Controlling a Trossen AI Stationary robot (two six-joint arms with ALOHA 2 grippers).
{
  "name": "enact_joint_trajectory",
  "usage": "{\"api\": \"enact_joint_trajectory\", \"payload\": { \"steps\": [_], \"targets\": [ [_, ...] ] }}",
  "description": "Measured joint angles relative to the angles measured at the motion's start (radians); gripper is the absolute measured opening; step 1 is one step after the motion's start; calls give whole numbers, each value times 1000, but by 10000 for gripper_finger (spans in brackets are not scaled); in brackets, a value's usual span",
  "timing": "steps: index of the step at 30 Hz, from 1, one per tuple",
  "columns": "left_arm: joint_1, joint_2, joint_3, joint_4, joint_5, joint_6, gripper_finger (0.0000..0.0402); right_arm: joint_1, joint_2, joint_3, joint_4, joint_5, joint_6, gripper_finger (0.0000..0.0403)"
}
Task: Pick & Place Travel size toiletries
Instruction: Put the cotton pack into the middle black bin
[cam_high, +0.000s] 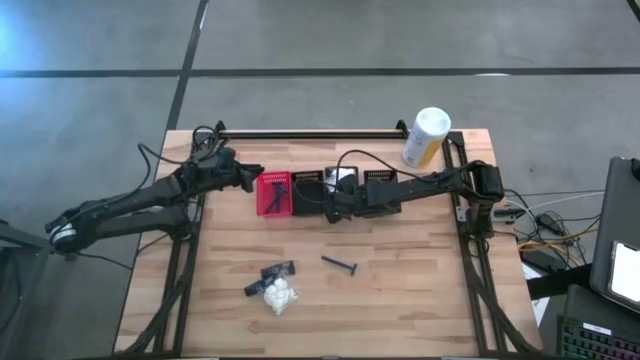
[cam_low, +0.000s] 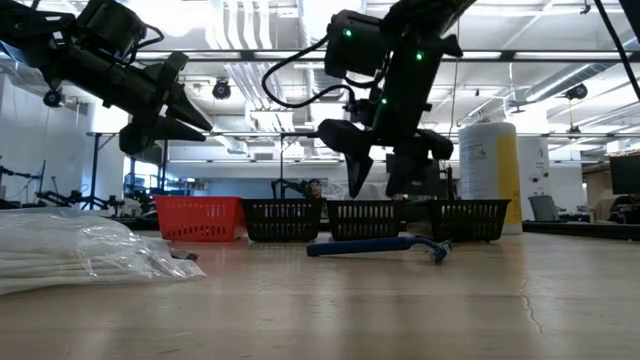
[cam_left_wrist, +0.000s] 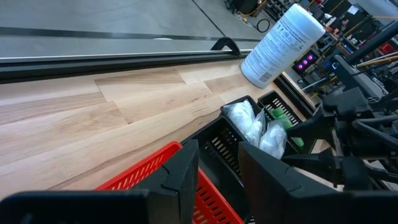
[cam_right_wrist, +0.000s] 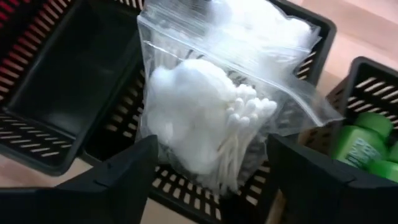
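Four small baskets stand in a row: a red one (cam_high: 275, 193) and three black ones. The middle black basket (cam_right_wrist: 186, 180) holds a clear bag of cotton balls and swabs (cam_right_wrist: 205, 106), standing on its lower end. Green bottles (cam_right_wrist: 364, 146) lie in the basket beside it. My right gripper (cam_right_wrist: 205, 180) (cam_high: 329, 208) hovers open over that bag, a finger on either side, apart from it. My left gripper (cam_left_wrist: 219, 174) (cam_high: 256, 180) hangs open above the red basket's left rim. A white wrapped bundle (cam_high: 279, 296), black pieces (cam_high: 277, 271) and a slim razor (cam_high: 340, 264) lie on the near table.
A tall white-and-yellow canister (cam_high: 425, 137) stands upright at the far right corner of the table. A black rail (cam_high: 310, 133) runs along the far edge. Cables hang off the right side. Bare wood lies between the baskets and the loose items on the near table.
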Motion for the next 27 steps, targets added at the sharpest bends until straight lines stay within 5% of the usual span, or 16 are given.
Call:
{"api": "enact_joint_trajectory", "payload": {
  "steps": [5,12,27],
  "targets": [
    [0,0,0,0,0,0,120,10,0,53,-60,-34,-7,317],
    [0,0,0,0,0,0,120,-14,0,62,-58,-222,97,311],
    [0,0,0,0,0,0,120,-66,0,92,-43,-304,111,122]
  ]
}}
